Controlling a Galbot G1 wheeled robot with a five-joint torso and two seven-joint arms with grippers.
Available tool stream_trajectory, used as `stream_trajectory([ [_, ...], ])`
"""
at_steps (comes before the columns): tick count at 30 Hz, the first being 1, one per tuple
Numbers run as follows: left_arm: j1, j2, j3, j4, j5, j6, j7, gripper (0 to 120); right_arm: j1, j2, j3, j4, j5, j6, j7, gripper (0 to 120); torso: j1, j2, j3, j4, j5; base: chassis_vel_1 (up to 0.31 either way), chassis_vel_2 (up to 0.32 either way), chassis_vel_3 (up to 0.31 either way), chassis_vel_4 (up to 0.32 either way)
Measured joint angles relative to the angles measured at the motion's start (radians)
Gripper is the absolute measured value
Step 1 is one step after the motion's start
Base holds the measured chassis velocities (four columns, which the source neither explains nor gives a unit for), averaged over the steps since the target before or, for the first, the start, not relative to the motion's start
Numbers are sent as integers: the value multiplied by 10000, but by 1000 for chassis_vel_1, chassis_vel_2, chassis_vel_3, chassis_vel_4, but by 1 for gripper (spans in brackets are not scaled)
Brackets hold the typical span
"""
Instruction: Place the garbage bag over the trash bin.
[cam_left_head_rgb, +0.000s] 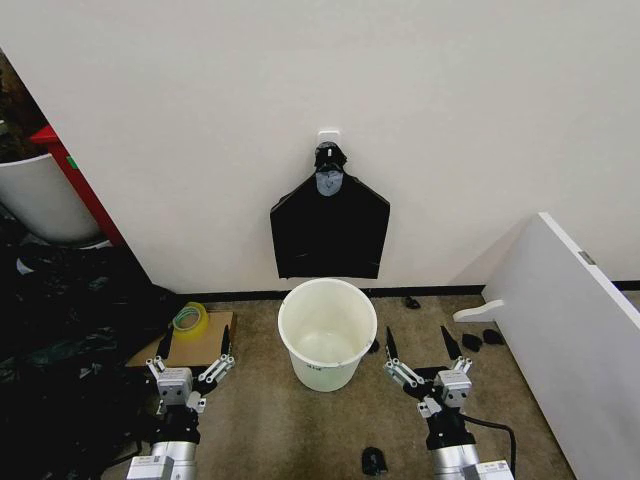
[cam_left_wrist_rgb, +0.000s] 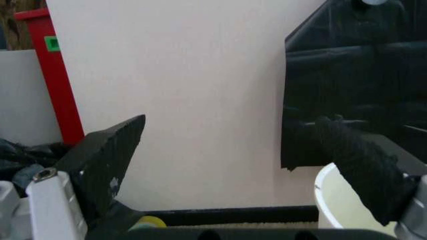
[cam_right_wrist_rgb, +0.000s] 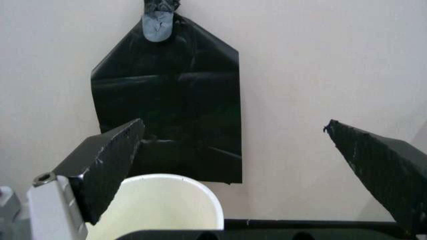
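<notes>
**Bare bin on the floor, two claws spread on either side**

One trash bin (cam_left_head_rgb: 327, 333), a round cream-white bucket, stands upright on the carpeted floor at lower centre of the head view. Its rim is bare and nothing lies inside. A small dark print sits low on its side, too small to read.

On the wall directly above it hangs one flat, kite-shaped bunch of black bags (cam_left_head_rgb: 329, 233), gathered at a knot under a white hook (cam_left_head_rgb: 329, 134). No loose garbage bag can be picked out from it.

Both arms are held low, pointing forward. The left claw (cam_left_head_rgb: 193, 348) is at lower left of the frame, the right claw (cam_left_head_rgb: 423, 347) at lower right, each beside the bin and apart from it. Each has its two fingers spread wide, holding nothing.

A roll of yellow-green tape (cam_left_head_rgb: 188, 319) lies on a brown cardboard sheet (cam_left_head_rgb: 190, 345) at left. A white board (cam_left_head_rgb: 570, 325) leans at right.
</notes>
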Motion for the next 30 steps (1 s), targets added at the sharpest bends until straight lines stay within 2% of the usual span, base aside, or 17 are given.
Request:
stream_trajectory([
  [6,44,-23,15,32,59,0,20,100,144,-58,-79,-81,194,-162,0,100,0,0,0,0,0,0,0,0,0],
  [9,93,-17,-51,52,48,-15,20,100,324,-234,-274,-82,771,-507,-39,100,0,0,0,0,0,0,0,0,0],
  [14,-52,81,-23,149,-250,-27,122,100,930,-627,-438,-136,2184,-1238,-303,100,0,0,0,0,1,0,0,0,0],
  [18,-362,326,111,377,-715,-16,356,100,1993,-1117,-419,-340,4018,-1915,-719,100,0,0,0,-4,0,0,0,0,0],
  [19,-362,326,111,377,-715,-16,356,100,1993,-1117,-419,-340,4018,-1915,-719,100,0,0,0,-4,0,0,0,0,0],
  [22,-323,343,5,469,-846,-59,449,100,3267,-1650,-594,-724,5746,-2647,-1070,100,1,0,1,1,2,0,0,0,0],
  [23,-323,343,5,469,-846,-59,449,100,3267,-1650,-594,-724,5746,-2647,-1070,100,1,0,1,1,2,0,0,0,0],
  [28,-228,236,-148,554,-807,-98,484,100,4839,-2087,-1148,-1355,7848,-3576,-1390,100,0,0,1,-1,1,0,0,0,0],
  [30,-215,215,-163,559,-788,-102,486,100,5080,-2090,-1239,-1471,8088,-3685,-1411,100,1,0,1,0,0,0,0,0,0],
])
